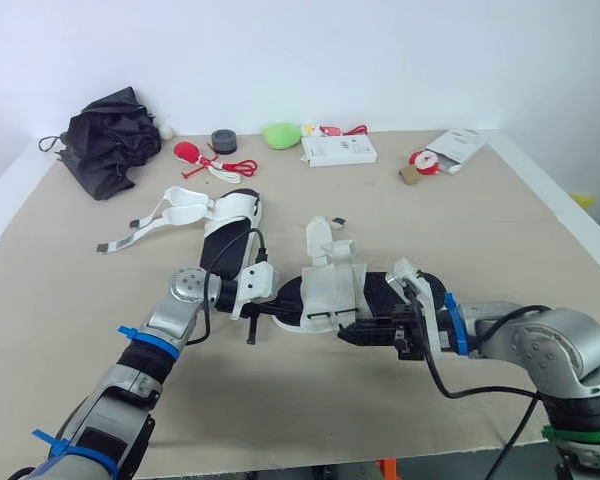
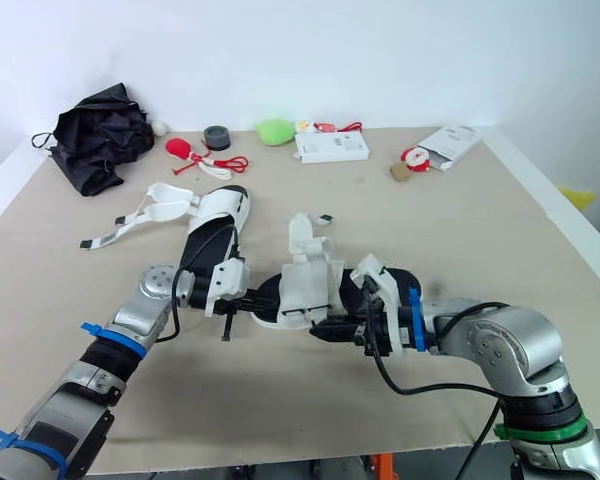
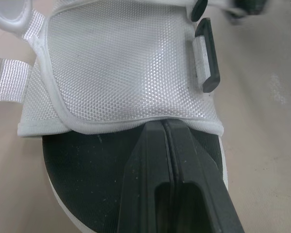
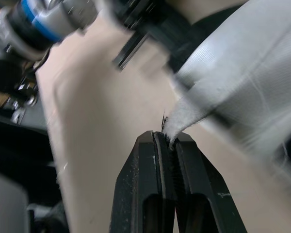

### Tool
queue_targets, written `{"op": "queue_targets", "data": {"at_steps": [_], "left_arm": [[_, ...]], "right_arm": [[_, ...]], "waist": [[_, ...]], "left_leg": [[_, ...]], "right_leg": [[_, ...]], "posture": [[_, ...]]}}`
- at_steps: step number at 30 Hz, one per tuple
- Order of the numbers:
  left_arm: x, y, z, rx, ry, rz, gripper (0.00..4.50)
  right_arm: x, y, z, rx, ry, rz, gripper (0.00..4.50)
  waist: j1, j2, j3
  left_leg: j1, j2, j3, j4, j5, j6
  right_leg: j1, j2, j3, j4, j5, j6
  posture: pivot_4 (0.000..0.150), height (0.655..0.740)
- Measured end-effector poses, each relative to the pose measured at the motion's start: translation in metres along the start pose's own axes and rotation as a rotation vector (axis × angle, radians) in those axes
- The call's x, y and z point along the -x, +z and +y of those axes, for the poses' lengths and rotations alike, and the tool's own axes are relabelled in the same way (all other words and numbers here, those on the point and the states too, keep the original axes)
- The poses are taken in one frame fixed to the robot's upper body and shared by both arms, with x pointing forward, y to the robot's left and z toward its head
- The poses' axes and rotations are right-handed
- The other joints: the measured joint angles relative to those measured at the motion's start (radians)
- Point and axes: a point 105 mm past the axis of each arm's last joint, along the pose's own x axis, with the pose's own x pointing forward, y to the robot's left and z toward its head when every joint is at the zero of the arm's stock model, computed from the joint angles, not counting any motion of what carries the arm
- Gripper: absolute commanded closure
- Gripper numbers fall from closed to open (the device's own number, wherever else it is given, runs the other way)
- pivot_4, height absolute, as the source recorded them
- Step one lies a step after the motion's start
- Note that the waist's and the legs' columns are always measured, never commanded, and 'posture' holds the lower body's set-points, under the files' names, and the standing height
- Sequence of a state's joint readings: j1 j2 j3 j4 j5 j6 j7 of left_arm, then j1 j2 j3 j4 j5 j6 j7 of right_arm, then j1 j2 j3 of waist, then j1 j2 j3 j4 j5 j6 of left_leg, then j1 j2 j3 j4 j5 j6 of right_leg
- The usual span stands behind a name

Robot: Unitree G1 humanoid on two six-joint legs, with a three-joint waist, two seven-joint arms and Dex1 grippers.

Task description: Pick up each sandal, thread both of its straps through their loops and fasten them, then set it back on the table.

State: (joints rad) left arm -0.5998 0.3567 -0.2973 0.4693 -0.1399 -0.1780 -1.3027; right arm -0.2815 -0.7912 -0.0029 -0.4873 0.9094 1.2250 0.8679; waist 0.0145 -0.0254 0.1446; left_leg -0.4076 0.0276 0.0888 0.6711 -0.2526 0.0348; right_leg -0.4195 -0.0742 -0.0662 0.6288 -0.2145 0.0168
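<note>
I judge I'm mid-threading the near sandal, which lies on the table: my right gripper pinches a white strap end, my left gripper sits clenched over the footbed, and next I must pull that end back over and fasten it.

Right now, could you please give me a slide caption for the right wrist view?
Right gripper shut on the tip of a white woven sandal strap over the beige table.
</note>
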Motion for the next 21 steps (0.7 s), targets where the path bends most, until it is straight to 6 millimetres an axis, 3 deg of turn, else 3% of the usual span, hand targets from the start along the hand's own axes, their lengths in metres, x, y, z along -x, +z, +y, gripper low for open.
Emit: {"op": "queue_targets", "data": {"at_steps": [6, 11, 14, 15, 18, 21], "left_arm": [[0.000, -0.001, 0.001, 0.002, 0.006, 0.001, 4.50], [0.000, 0.000, 0.001, -0.001, 0.005, 0.000, 4.50], [0.001, 0.000, 0.001, -0.001, 0.004, 0.001, 4.50], [0.001, 0.000, 0.001, 0.001, 0.004, 0.003, 4.50], [0.000, 0.000, 0.001, 0.001, 0.002, 0.001, 4.50], [0.001, 0.001, 0.002, -0.001, 0.004, -0.001, 4.50]], "right_arm": [[-0.002, 0.001, 0.042, 0.081, 0.196, -0.002, 4.44], [0.002, 0.027, 0.059, 0.119, 0.281, -0.135, 4.44], [0.004, 0.046, 0.054, 0.100, 0.272, -0.232, 4.44], [0.005, 0.063, 0.045, 0.095, 0.233, -0.316, 4.44], [0.005, 0.086, 0.017, 0.035, 0.107, -0.416, 4.44], [0.000, 0.091, -0.003, -0.005, 0.020, -0.423, 4.44]], "waist": [[0.000, -0.001, 0.000], [0.000, -0.001, 0.000], [-0.001, -0.001, 0.000], [-0.002, -0.001, 0.000], [-0.002, -0.001, 0.000], [-0.003, -0.001, 0.000]], "left_leg": [[0.001, 0.000, 0.000, 0.000, 0.000, 0.000], [0.001, 0.000, -0.001, 0.000, 0.000, 0.000], [0.001, 0.000, 0.000, 0.000, 0.000, 0.000], [0.001, 0.000, 0.000, 0.001, 0.000, 0.000], [0.000, 0.000, 0.001, 0.000, 0.000, 0.001], [0.001, 0.000, 0.002, 0.000, 0.000, 0.001]], "right_leg": [[0.001, 0.000, -0.001, 0.000, 0.000, 0.001], [0.001, 0.000, -0.001, 0.000, 0.000, 0.001], [0.001, 0.000, 0.000, 0.000, 0.000, 0.001], [0.001, -0.001, 0.000, 0.000, 0.001, 0.001], [0.001, -0.001, 0.000, 0.000, 0.001, 0.000], [0.001, -0.001, 0.001, 0.000, 0.002, -0.001]], "posture": [[0.150, 0.7400], [0.150, 0.7400], [0.150, 0.7400], [0.150, 0.7400], [0.150, 0.7400], [0.150, 0.7400]]}}
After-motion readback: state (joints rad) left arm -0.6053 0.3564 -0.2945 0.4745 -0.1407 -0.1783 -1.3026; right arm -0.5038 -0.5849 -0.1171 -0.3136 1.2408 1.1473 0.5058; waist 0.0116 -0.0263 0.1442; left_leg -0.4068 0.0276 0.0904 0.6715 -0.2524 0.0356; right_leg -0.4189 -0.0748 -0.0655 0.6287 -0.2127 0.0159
